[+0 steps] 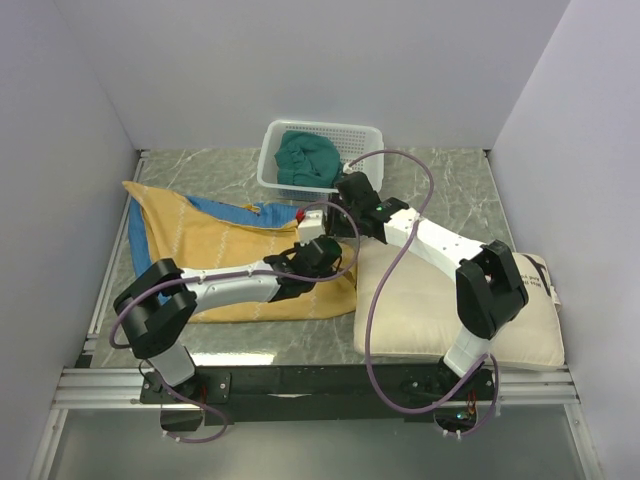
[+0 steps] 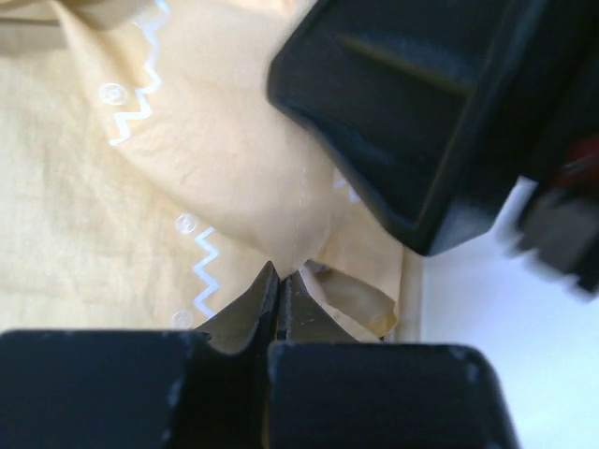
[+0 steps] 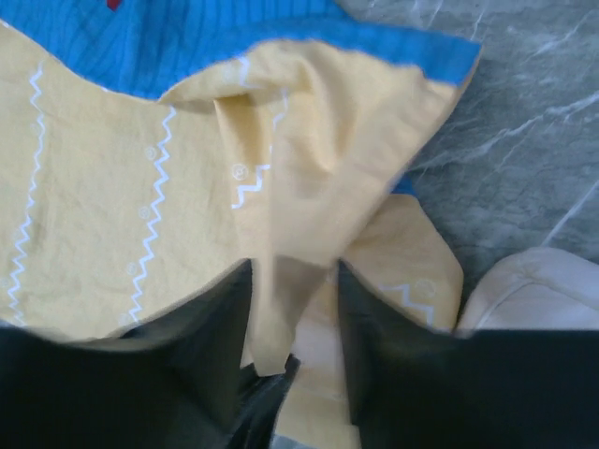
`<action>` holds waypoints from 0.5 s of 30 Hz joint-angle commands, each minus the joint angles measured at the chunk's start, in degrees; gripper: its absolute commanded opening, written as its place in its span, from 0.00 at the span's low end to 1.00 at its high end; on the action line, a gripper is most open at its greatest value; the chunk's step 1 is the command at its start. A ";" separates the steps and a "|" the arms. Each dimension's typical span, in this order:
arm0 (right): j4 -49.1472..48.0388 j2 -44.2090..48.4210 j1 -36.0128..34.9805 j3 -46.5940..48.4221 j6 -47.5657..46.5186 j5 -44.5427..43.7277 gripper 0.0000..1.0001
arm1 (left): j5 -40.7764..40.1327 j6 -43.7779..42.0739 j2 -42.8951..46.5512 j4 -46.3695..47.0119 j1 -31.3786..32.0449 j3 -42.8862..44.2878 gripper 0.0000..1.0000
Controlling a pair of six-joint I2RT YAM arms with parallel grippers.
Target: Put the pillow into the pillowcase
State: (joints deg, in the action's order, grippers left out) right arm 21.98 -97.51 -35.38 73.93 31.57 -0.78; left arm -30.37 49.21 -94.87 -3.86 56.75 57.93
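The mustard-yellow pillowcase (image 1: 215, 250) with white zigzag lines lies crumpled on the left of the table, a blue strip showing along its far edge. The cream pillow (image 1: 420, 300) lies flat on the right, under the right arm. My left gripper (image 1: 325, 250) is at the pillowcase's right edge; in the left wrist view it (image 2: 278, 276) is shut on a fold of the yellow cloth (image 2: 187, 159). My right gripper (image 1: 325, 215) hangs just behind it. In the right wrist view it (image 3: 292, 267) is open, with a hanging fold of the pillowcase (image 3: 122, 187) between its fingers. A pillow corner (image 3: 533, 290) shows at lower right.
A white slotted basket (image 1: 320, 128) holding a teal cloth (image 1: 305, 160) stands at the back centre, close behind the right wrist. The table is grey marble (image 3: 524, 122), with white walls on three sides. The right arm's black housing (image 2: 412, 112) is close above the left gripper.
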 commanded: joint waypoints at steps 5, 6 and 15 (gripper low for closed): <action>-0.53 6.80 1.18 0.09 -1.95 -3.62 0.73 | 5.66 -1.57 9.08 1.92 -3.22 -6.25 0.01; -1.23 7.59 1.45 -0.80 -1.87 -3.71 0.73 | 6.28 -2.01 9.70 1.75 -3.57 -6.69 0.01; -7.64 15.42 -3.89 -15.47 1.38 -3.61 0.43 | 17.71 -2.80 18.93 0.08 -11.13 -10.73 0.01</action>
State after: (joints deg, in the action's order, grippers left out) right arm 18.04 -84.58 -34.63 63.48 30.81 -3.09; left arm -19.03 47.46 -80.36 -4.14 48.31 48.07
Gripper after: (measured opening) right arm 0.454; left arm 0.021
